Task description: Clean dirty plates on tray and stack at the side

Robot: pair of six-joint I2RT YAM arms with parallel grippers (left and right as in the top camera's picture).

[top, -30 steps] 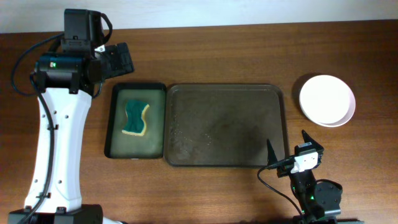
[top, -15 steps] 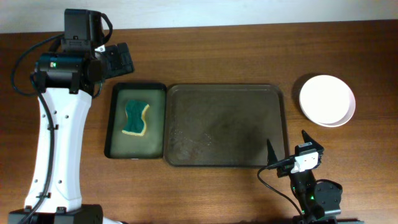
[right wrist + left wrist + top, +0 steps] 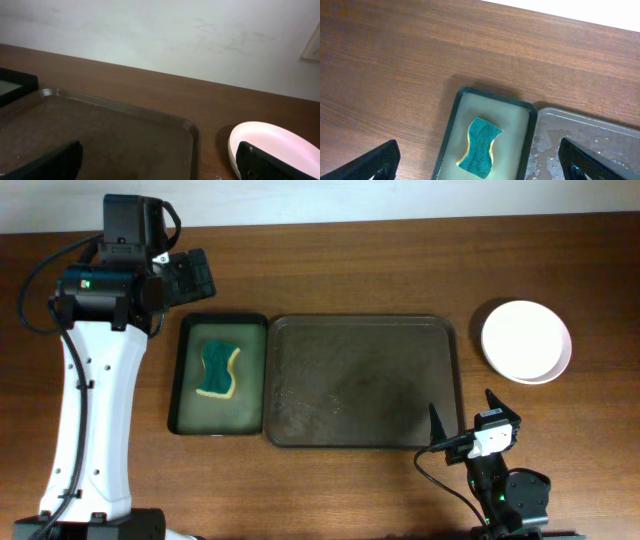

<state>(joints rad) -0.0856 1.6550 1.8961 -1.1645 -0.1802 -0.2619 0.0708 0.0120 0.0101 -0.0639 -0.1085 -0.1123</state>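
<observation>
Left arm [image 3: 90, 410]: long white tapered link with small dark screws, topped by black joint housings bearing a green light; black cables loop beside it. Right arm [image 3: 505, 490]: black rounded joint, thin black cable, white wrist module. Right gripper [image 3: 460, 402]: black pointed fingers [image 3: 436, 425].

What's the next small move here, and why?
Probably none: keep both arms parked. The tray holds no plates, the plates appear stacked to its right, the sponge lies in the green tray, and the left gripper and right gripper are open, holding nothing.
</observation>
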